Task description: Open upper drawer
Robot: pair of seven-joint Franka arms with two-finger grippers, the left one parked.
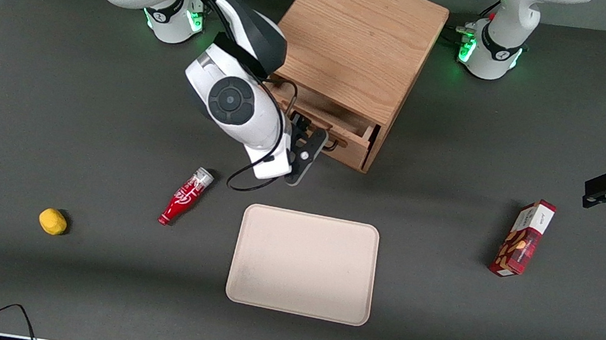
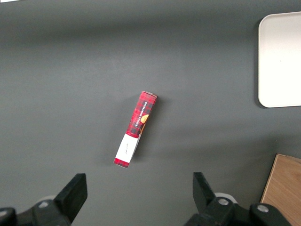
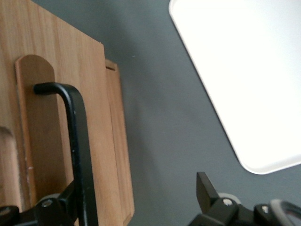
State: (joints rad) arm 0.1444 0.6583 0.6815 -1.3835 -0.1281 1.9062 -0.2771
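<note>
Claw point(image 1: 323, 144) spread open at the black handle point(image 3: 75, 141) of the upper drawer point(image 1: 338, 129), pulled partly out of one oak cabinet point(image 1: 356, 47). On bench point(image 1: 52, 99): one tray point(image 1: 304, 264), one red bottle point(image 1: 185, 196), one yellow lump point(image 1: 52, 221), one red box point(image 1: 524, 239)

Light oak upper drawer point(image 1: 338, 130), black handle point(image 3: 77, 141)

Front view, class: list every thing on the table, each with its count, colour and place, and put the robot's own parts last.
Cabinet: one, light oak, farthest from the camera.
Upper drawer: one, light oak, pulled partly out of the cabinet.
Tray: one, cream, in front of the cabinet.
Bottle: one, red, lying beside the tray.
Yellow object: one, toward the working arm's end.
Box: one, red, toward the parked arm's end.
Gripper: one, black, open at the drawer's black handle.
</note>
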